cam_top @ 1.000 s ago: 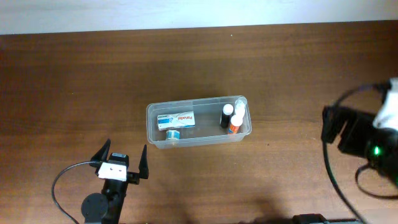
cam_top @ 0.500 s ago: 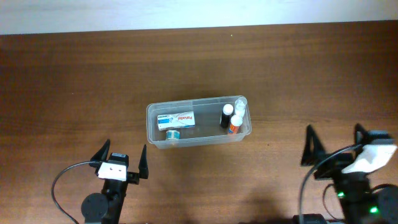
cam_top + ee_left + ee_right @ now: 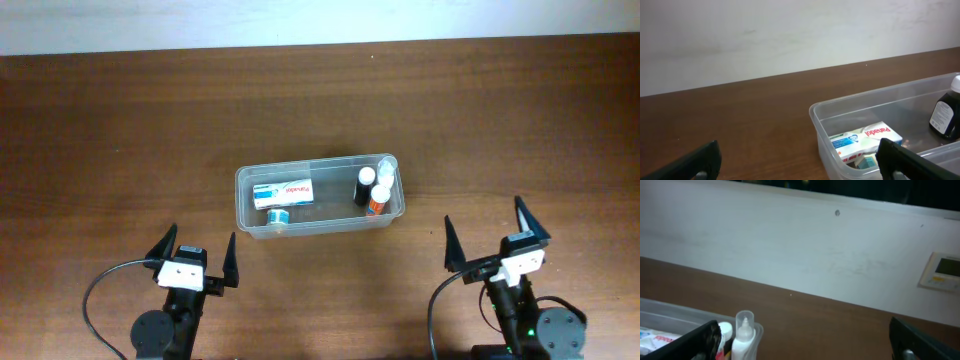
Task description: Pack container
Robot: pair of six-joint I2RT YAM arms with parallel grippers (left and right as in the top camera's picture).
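Though apart, container between left hand, right hand

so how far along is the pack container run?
Done, apparently: the clear plastic rectangular tub holds a white-and-blue carton, a black bottle with a white cap, an orange-and-white bottle and a small teal-topped round item. In hand: nothing; the left gripper and right gripper both sit open and empty, apart from the tub. Left: likely nothing; no item shows outside the tub, and no lid is in view.
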